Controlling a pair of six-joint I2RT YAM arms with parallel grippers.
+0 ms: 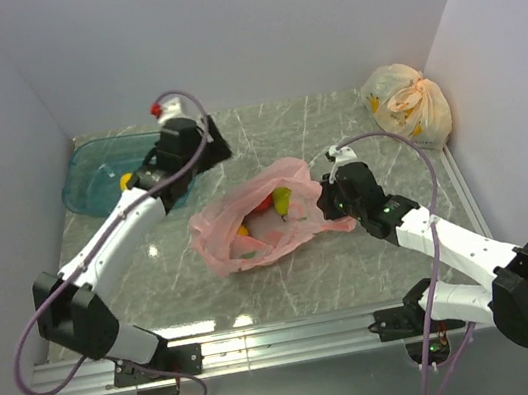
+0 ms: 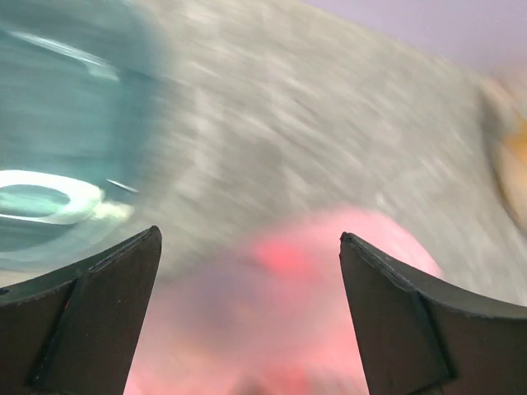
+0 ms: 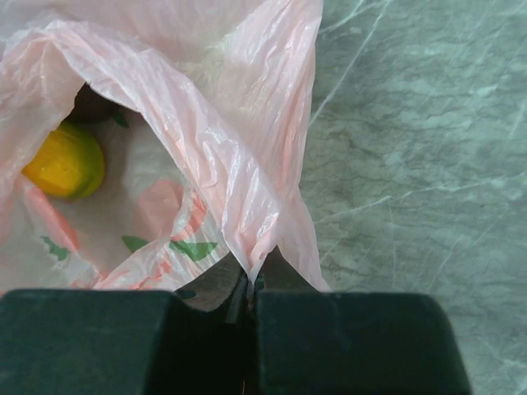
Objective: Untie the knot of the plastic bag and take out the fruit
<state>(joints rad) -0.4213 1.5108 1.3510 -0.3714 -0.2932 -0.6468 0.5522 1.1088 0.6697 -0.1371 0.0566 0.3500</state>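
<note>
The thin crinkly pink plastic bag lies open on the grey marbled surface, a round yellow-green fruit inside. The right tool, clamped on its rim, should hold the mouth taut while the left tool, spread apart, reaches in

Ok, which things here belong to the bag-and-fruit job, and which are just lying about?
Job:
pink plastic bag, open
fruit inside it
right end effector, shut on the bag's rim
left end effector, open
teal tub, far left

Lying about:
pale yellow bag, far right
</note>
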